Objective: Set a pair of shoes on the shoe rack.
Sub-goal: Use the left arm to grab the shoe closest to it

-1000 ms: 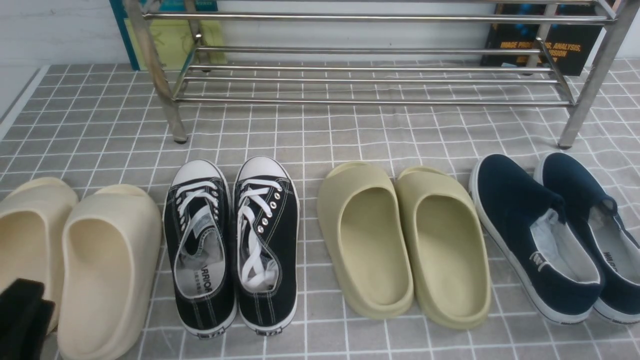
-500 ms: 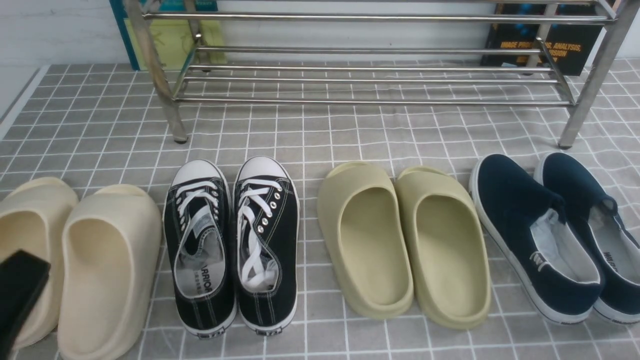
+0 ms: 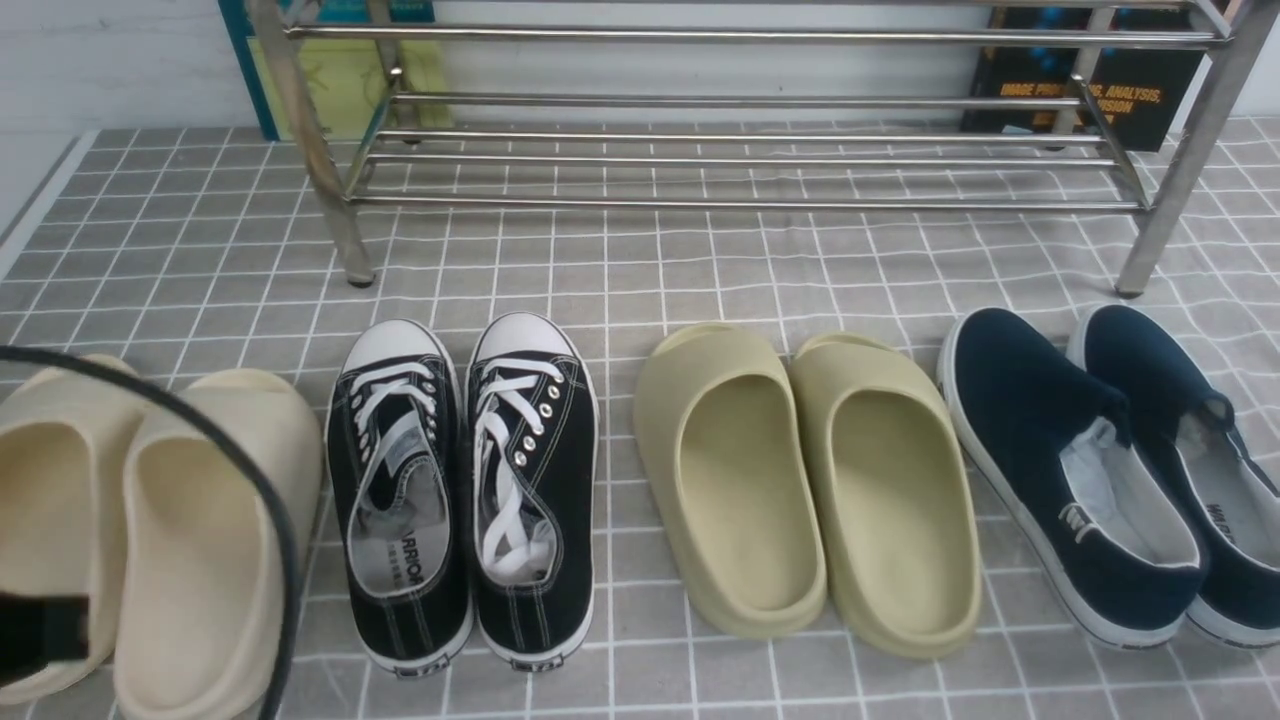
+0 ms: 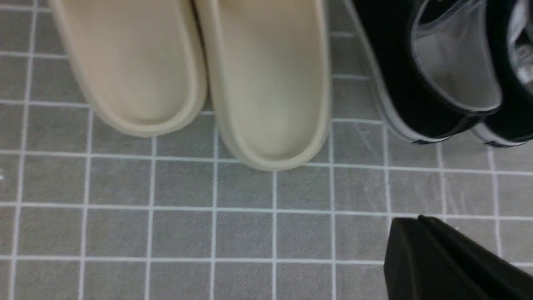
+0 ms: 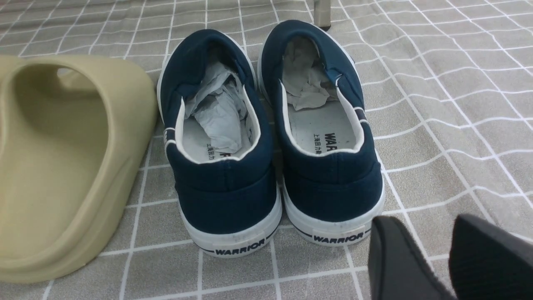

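The two black canvas sneakers with white laces and toe caps stand side by side on the checked cloth, left one (image 3: 400, 490) and right one (image 3: 533, 480), toes toward the shoe rack (image 3: 740, 160) at the back. Their heels show in the left wrist view (image 4: 416, 83). My left gripper (image 4: 410, 225) is shut and empty, high over the cloth behind the beige slides and to the left of the sneaker heels. My right gripper (image 5: 429, 229) is open and empty, just behind the heel of the right navy slip-on. The rack holds no shoes.
Beige slides (image 3: 200, 540) lie left of the sneakers, olive slides (image 3: 800, 480) to their right, and navy slip-ons (image 3: 1080, 470) at far right. A black cable (image 3: 270, 520) of my left arm arcs over the beige slides. Books lean behind the rack.
The black part of my left arm at the lower left has shifted and dropped toward the frame edge, and its cable now arcs over the beige slides. The shoes have not moved.
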### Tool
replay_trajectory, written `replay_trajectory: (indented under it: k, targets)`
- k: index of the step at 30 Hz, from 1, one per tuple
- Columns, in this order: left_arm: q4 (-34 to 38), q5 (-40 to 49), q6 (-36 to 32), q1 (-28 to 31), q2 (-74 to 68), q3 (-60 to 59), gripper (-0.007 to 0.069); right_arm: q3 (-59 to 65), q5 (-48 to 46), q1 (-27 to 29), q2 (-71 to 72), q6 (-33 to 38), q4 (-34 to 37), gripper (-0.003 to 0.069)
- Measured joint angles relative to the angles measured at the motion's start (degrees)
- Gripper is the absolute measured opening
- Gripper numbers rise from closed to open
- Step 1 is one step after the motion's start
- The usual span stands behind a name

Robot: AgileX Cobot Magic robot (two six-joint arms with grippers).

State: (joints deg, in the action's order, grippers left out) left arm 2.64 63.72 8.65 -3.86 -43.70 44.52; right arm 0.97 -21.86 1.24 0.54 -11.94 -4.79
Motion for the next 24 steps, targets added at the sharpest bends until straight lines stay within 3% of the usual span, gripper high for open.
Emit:
replay_trajectory:
  k: [7,10,19,24]
  targets:
    - [-2.3,0.7,5.0,-12.8,-15.1,7.8,-0.001,0.0,0.0,0.0,0.0,0.0,0.0,0.0239]
    - [-2.6,-1.1,8.8,-14.2,-20.2,10.1,0.0031,0.0,0.0,0.0,0.0,0.0,0.0,0.0239]
    - [-3.7,-11.0,16.1,-14.3,-37.1,11.5,0.0363,0.0,0.0,0.0,0.0,0.0,0.0,0.0239]
    - [-3.3,-15.5,17.6,-14.3,-44.3,11.5,0.0377,0.0,0.0,0.0,0.0,0.0,0.0,0.0239]
